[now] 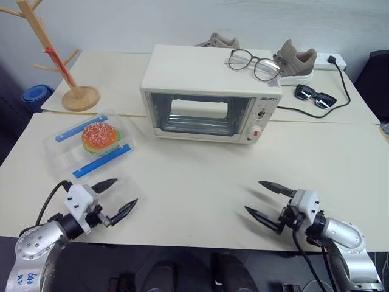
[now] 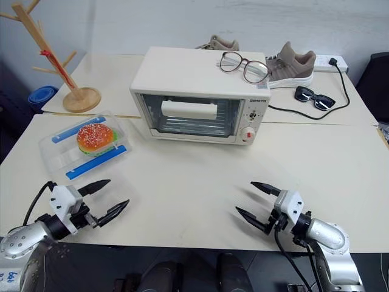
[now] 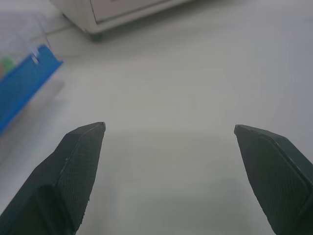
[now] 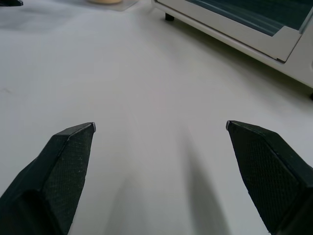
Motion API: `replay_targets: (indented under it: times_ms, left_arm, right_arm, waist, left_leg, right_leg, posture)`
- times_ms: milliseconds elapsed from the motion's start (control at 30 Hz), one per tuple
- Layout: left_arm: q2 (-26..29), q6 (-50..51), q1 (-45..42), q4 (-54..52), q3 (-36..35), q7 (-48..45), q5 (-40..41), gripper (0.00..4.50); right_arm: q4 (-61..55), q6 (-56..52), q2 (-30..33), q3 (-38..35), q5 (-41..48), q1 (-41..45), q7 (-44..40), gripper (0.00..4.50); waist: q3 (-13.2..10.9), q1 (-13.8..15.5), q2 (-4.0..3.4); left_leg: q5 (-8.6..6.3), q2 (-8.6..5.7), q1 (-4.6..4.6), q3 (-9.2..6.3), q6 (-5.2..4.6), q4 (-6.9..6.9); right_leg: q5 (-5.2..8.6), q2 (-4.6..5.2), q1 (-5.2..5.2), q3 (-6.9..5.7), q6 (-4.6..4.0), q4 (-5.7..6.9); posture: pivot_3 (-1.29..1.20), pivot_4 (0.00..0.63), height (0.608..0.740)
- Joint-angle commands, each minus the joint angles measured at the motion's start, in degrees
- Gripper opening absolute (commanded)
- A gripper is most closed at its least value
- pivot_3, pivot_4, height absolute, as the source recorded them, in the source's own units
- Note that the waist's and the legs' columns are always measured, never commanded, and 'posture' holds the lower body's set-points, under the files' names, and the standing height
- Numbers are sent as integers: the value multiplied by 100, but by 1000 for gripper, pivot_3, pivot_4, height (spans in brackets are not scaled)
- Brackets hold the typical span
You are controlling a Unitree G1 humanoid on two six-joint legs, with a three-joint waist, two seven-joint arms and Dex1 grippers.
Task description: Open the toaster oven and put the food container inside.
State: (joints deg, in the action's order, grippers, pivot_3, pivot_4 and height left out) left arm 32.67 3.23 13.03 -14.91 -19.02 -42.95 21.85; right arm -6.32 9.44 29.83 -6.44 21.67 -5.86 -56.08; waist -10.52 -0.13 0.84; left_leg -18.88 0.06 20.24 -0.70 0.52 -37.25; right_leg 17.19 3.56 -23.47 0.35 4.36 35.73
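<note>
While the toaster oven [image 1: 209, 94] is seen sitting toward the back of the cream bench [image 1: 200, 176], its glass door is shut, with the white bar handle [image 1: 199, 109] across the glass and the knobs and a red button [image 1: 256, 132] down its right side. A pair of clear-lensed glasses [image 1: 254, 64] is laid on the oven's top, at the right rear corner. Over on the left, the food container [image 1: 90, 146] is found flat on the bench, near the oven's front left corner but apart from it, with blue clip strips along two sides and a sesame-bun burger [image 1: 99, 137] visible through the clear plastic. Both arms are held low over the near edge of the bench. The left end effector [image 1: 115, 197] is spread wide and empty, just in front of the container and not touching it; the right end effector [image 1: 270, 201] is likewise spread wide with nothing between its fingers, well apart from the oven. Behind the container, a wooden branch stand [image 1: 58, 58] is set upright on the far bench. Behind the oven, a beige shoe [image 1: 296, 62] is spotted, and dark sunglasses [image 1: 315, 96] are lying beside a black cable [image 1: 346, 85].
</note>
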Motion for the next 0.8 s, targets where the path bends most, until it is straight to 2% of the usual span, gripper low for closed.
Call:
replay_targets:
  times_ms: [33,167,267,400,533,800]
  left_arm:
    - [36,135,-70,-329,-85,52,227,4500]
    - [418,1077,121,-704,-255,-240,906,4500]
    - [372,1812,-155,-786,-757,-85,2212,4500]
    - [546,1942,-305,-896,-966,-156,2364,4500]
    - [491,2018,-309,-941,-1090,-231,2607,4500]
    - [406,1948,-127,-1016,-1120,-293,2614,4500]
  right_arm:
    - [-325,-402,-70,36,318,412,201,4473]
    - [-378,-1195,-107,33,692,1141,441,4473]
    - [-232,-1701,-196,152,950,1818,452,4473]
    - [-16,-2082,-417,270,979,2594,624,4473]
    - [418,-1853,-649,448,581,3179,748,4473]
    - [740,-1629,-1044,649,403,3683,617,4473]
  waist:
    - [0,-23,0]
    - [0,-97,0]
    - [-2,-130,-2]
    - [-1,-138,-2]
    - [-1,-141,-2]
    - [-2,-151,-3]
  left_leg:
    - [0,0,0,1,0,1]
    - [0,2,1,1,2,3]
    - [0,3,3,-7,3,2]
    - [1,2,5,-11,4,-3]
    - [0,0,10,-9,6,3]
    - [1,-2,16,-7,6,1]
  right_leg:
    - [0,0,-1,1,0,1]
    - [0,-2,-8,1,0,8]
    - [1,-1,-8,-3,-2,9]
    - [1,-1,-9,-7,-2,10]
    - [1,-1,-13,-7,-2,3]
    - [1,-1,-22,-6,-2,8]
  posture:
    - [0,150,740]
    - [0,150,740]
    - [0,150,740]
    - [0,150,740]
    - [0,150,740]
    - [0,150,740]
